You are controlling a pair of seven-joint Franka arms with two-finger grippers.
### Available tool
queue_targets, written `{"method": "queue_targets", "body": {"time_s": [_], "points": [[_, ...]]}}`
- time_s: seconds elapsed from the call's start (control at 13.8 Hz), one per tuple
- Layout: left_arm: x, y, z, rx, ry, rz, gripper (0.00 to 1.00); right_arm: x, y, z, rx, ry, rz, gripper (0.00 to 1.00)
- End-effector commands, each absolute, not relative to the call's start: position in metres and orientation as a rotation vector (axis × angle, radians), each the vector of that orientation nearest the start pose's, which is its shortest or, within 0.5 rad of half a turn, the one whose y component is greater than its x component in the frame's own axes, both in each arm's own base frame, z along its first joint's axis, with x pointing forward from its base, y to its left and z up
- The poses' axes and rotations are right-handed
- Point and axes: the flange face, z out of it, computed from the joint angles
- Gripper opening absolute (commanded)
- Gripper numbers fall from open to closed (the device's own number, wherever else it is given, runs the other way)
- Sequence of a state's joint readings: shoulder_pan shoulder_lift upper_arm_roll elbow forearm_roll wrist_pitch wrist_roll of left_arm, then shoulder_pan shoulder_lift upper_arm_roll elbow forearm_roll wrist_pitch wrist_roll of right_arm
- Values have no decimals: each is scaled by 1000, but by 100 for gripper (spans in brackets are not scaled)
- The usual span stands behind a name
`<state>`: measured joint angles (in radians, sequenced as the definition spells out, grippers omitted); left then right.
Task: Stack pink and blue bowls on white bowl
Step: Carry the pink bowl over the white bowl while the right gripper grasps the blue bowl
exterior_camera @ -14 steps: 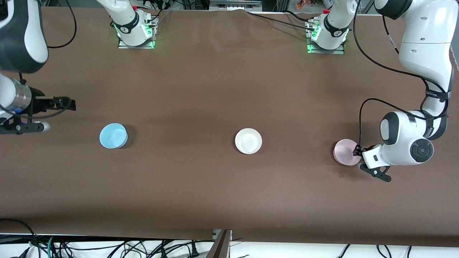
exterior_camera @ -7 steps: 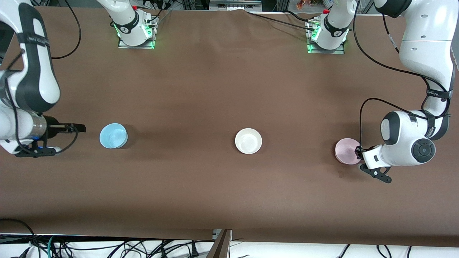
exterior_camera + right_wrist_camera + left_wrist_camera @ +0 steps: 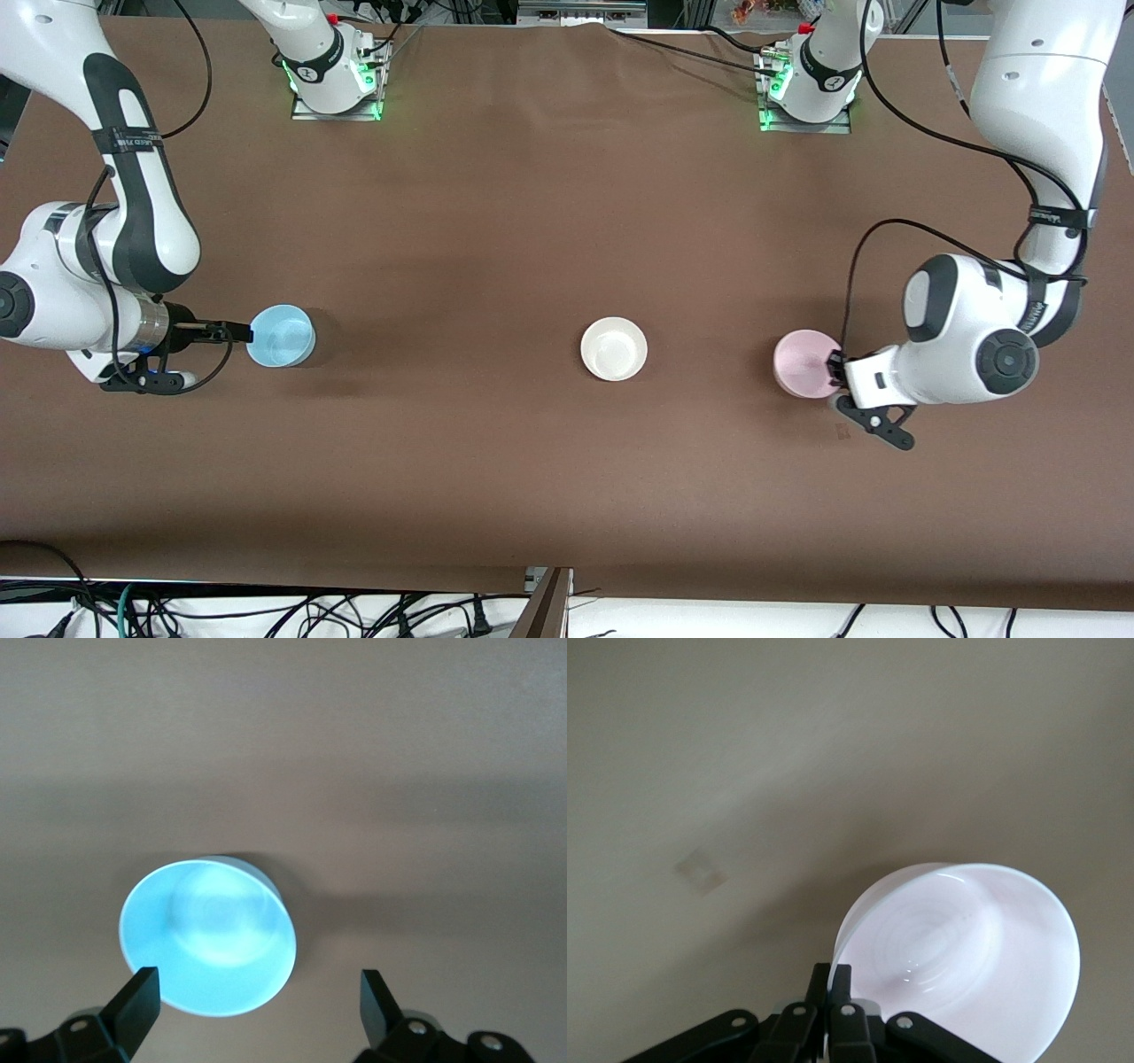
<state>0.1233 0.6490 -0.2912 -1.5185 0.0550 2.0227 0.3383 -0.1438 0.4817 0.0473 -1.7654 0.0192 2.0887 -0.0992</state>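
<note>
Bowls are what I'm working, three in a row across the brown table (image 3: 532,221), and I've got one arm on each outer bowl so both can travel inward to the middle one.

Biggest things first: my left arm reaches in from its own end of the table, wrist bent low. My right arm does the same from its end, hand pointing nearly straight down well above the cloth.

Now the bowls. I've got the white bowl (image 3: 614,349) sitting upright and alone mid-table, well apart from both others; that's my stacking base, so I'm leaving it untouched. I see the pink bowl (image 3: 804,363) toward the left arm's end, and in the left wrist view it hangs tilted, its mouth tipped toward the lens. That tells me it's off the cloth, carried by its rim. I spot the blue bowl (image 3: 282,336) toward the right arm's end, flat on the table, mouth up.

Down to the grippers. My left gripper (image 3: 834,363) is clenched on the pink bowl's rim, one finger inside the wall and one outside; pinching the thin wall is my only purchase on a round bowl. My right gripper (image 3: 237,332) stands released, fingers (image 3: 138,997) spread wide just beside the blue bowl's rim, with nothing grasped. I'd say pink goes onto white first, with blue lined up for its own rim grab.
</note>
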Motion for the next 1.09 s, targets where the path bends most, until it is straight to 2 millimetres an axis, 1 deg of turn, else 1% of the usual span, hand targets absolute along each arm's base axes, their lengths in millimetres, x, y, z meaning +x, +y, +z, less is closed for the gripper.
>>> {"method": "queue_targets", "body": {"time_s": [0.0,0.07,0.14,0.29,0.36,0.43,0.51,0.58,0.65,0.72,0.8,0.87,1.01], "points": [[686,-161,314,-3236,733,138,0,619,-80,259,-3049,31,187,100],[680,-188,319,-3242,677,159,0,615,-81,251,-3029,26,194,100],[674,-206,319,-3253,595,182,0,614,-83,247,-3007,43,196,100],[657,-256,316,-3256,473,218,0,614,-88,238,-2999,55,194,100],[649,-276,315,-3264,417,233,0,613,-88,232,-2999,54,194,100],[646,-285,306,-3270,338,256,0,613,-89,225,-2996,45,192,100],[638,-303,298,-3268,305,282,0,613,-89,223,-2985,42,173,100],[627,-327,294,-3262,276,288,0,612,-88,219,-2972,40,167,100],[622,-340,290,-3265,230,285,0,612,-88,217,-2968,43,165,100],[620,-347,283,-3272,192,281,0,612,-88,214,-2966,45,169,100],[618,-356,277,-3281,197,260,0,612,-88,211,-2967,46,169,100],[619,-360,275,-3294,191,229,0,612,-88,211,-2969,47,161,100],[623,-361,269,-3316,177,182,0,613,-88,205,-2970,41,149,100]]}}
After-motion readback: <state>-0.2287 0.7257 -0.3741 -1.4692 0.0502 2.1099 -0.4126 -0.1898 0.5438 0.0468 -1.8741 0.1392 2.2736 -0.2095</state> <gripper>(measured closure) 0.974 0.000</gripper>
